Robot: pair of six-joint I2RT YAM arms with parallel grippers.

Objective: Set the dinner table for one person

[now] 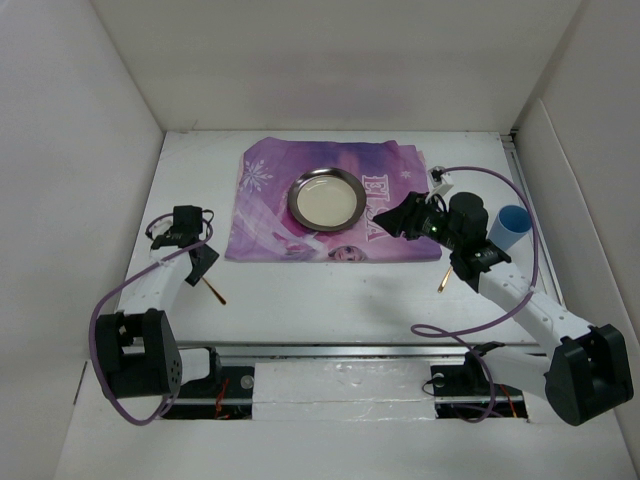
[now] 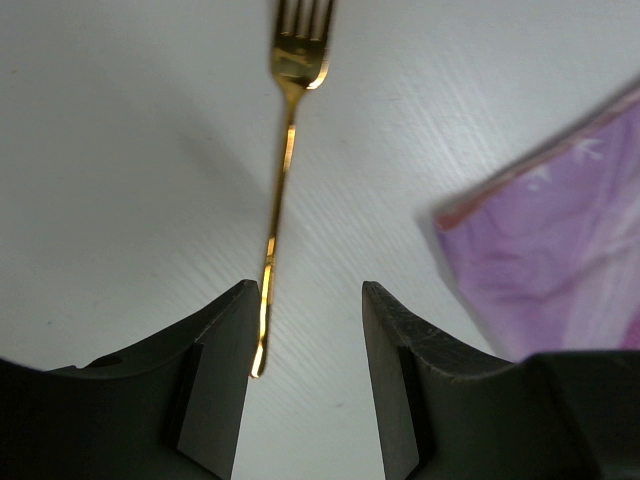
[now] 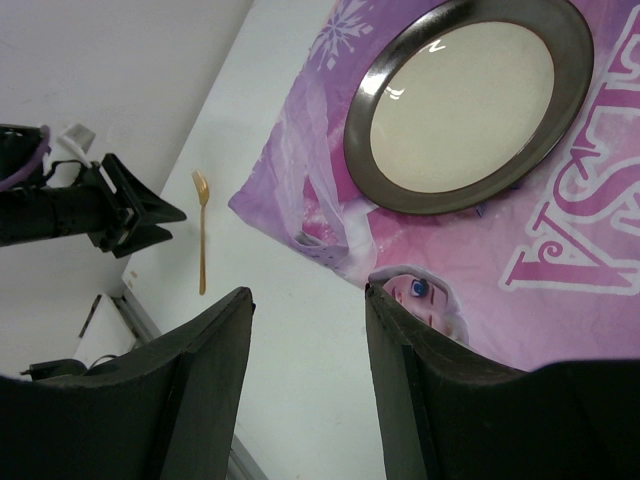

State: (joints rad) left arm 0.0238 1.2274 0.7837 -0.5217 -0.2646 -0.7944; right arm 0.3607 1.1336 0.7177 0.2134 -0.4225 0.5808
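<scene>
From above, you see the flat white dinner table [image 1: 330, 300] under a glossy purple placemat [image 1: 270, 215] bearing a round, metal-rimmed plate [image 1: 326, 198]. Left wrist: your left gripper [image 2: 310, 300] stands apart, with a slim gold fork [image 2: 285, 170] unclamped on the table. Right wrist: your right gripper [image 3: 308, 300] gapes empty.

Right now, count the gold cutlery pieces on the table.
2. A slim gold metal fork lies left of the purple placemat, by the left pincer; another gold piece shows beneath the right arm. Others may be hidden.
</scene>
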